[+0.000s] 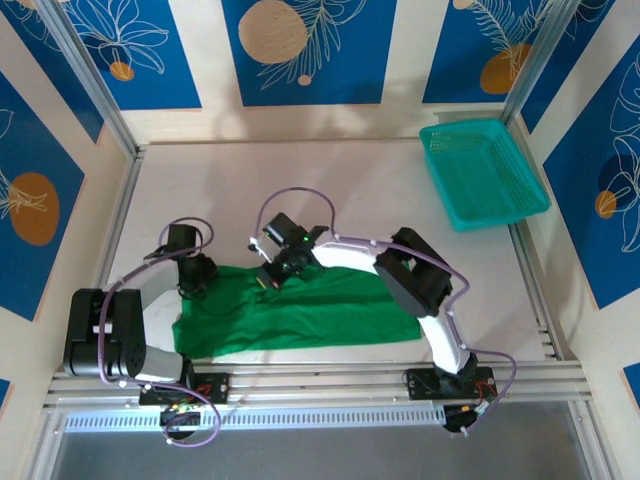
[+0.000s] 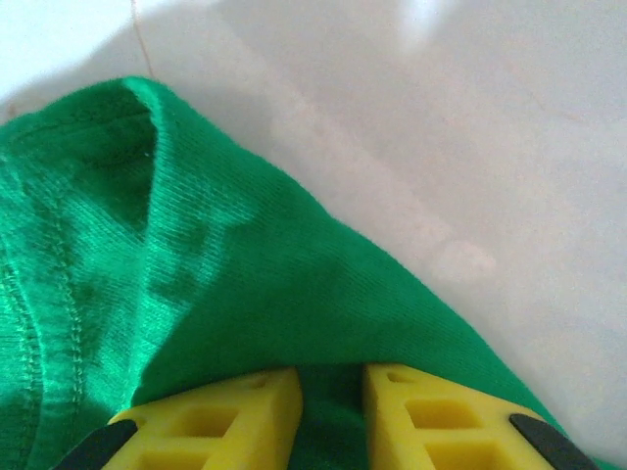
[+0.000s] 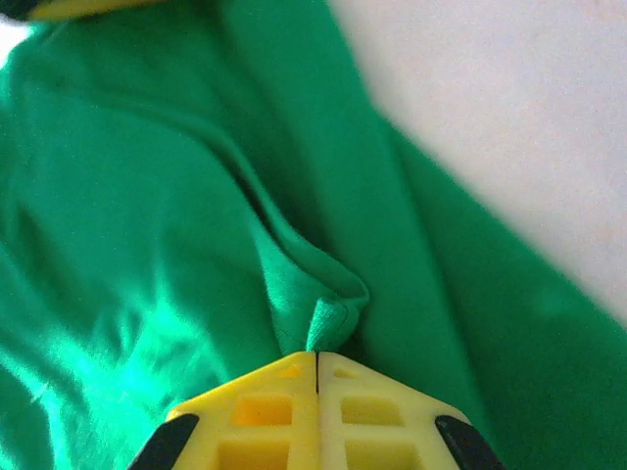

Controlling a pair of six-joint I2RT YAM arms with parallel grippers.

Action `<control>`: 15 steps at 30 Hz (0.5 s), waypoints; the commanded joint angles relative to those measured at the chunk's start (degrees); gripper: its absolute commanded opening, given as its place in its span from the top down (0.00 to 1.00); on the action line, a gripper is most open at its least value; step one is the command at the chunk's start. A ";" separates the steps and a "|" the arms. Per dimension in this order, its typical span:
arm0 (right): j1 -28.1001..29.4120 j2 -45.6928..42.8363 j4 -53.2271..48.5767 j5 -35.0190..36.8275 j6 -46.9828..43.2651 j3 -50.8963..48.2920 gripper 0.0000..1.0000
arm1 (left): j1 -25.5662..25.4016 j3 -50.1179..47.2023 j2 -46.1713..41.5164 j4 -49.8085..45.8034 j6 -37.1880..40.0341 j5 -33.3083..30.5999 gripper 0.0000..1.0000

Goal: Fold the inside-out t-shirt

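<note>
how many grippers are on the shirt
2: the left gripper on the far left corner of the shirt, the right gripper pinching a fold at its far edge, near the middle.

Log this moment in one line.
t-shirt: spread, near edge | left fingers: gripping a fold | right fingers: shut on a pinch of cloth | basket: far right corner

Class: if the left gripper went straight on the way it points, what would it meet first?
The green t-shirt, bunched between the left gripper's fingers; beyond it, probably bare table.

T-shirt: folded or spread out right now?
Partly folded: the t-shirt lies as a long flat band, one layer lapped lengthwise; right gripper is shut on a cloth ridge.
</note>
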 commanded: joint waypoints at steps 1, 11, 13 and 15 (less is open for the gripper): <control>2.16 -11.06 7.27 0.17 -5.06 -10.00 1.00 | 1.12 -1.89 2.96 -2.39 0.00 -3.53 0.72; 13.05 -21.30 23.82 9.61 1.53 -35.71 0.71 | 1.39 -1.12 4.00 -3.39 0.22 -2.80 0.72; 13.77 -25.02 22.93 9.96 -0.76 -34.19 0.66 | 1.41 -1.57 3.44 -2.85 -0.07 -2.24 0.72; 13.29 -26.47 23.03 9.92 -4.18 -31.31 0.57 | 1.41 -1.79 3.30 -2.49 0.03 -2.46 0.72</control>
